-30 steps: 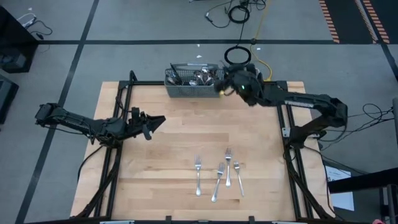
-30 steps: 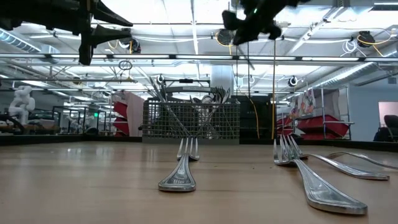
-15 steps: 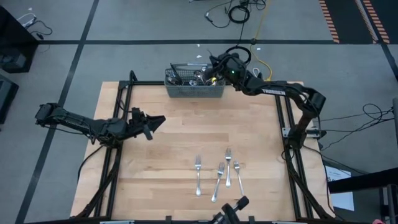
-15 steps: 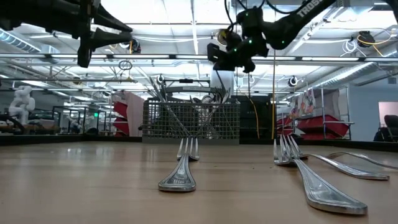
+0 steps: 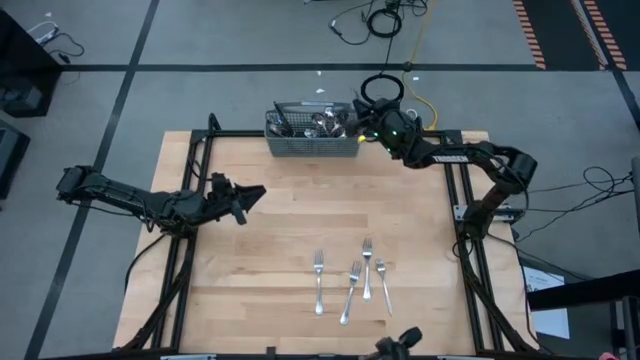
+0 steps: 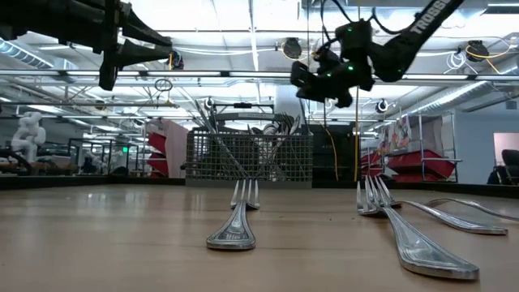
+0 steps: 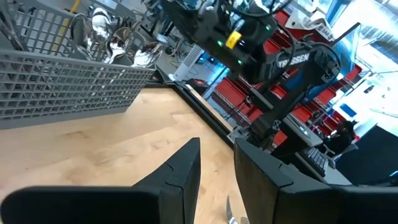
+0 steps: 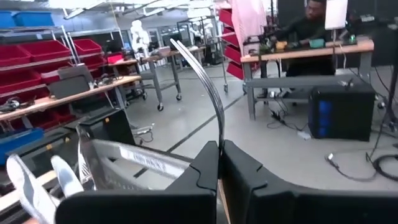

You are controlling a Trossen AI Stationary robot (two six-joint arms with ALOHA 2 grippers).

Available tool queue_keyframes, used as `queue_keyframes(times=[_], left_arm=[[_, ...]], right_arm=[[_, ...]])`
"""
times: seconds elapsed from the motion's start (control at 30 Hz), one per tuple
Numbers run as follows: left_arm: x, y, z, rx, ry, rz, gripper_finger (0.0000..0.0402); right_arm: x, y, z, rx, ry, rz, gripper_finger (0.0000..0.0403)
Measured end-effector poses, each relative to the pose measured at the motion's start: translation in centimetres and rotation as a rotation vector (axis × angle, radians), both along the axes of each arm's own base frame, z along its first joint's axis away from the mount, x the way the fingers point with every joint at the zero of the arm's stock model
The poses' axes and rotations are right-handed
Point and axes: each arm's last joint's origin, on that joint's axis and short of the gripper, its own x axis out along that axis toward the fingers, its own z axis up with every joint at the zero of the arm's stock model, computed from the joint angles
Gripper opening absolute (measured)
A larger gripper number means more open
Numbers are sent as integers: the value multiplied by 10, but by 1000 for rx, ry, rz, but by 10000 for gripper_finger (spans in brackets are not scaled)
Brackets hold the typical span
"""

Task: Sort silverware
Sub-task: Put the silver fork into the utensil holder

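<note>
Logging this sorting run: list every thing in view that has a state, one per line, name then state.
Right end effector: shut on a thin curved piece of silverware, raised beside the basket.
Left end effector: partly open, empty, above the table's left side.
Cutlery basket: upright, silverware inside.
Four forks: lying flat on the table, near the front edge.
</note>
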Motion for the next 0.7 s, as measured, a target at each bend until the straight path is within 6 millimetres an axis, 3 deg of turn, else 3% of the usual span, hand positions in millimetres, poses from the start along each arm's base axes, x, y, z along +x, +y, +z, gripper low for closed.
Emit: queue_keyframes(times=[0.13, 0.5, 0.7], left_arm=[[0, 0, 0, 2, 1, 12, 105], [0, 1, 0, -3, -2, 25, 105], [0, 1, 0, -3, -1, 24, 105]], right_arm=[[-11, 8, -4, 4, 20, 8, 10], [-11, 11, -7, 39, 10, 88, 41], [-22, 19, 20, -13, -40, 108, 53]])
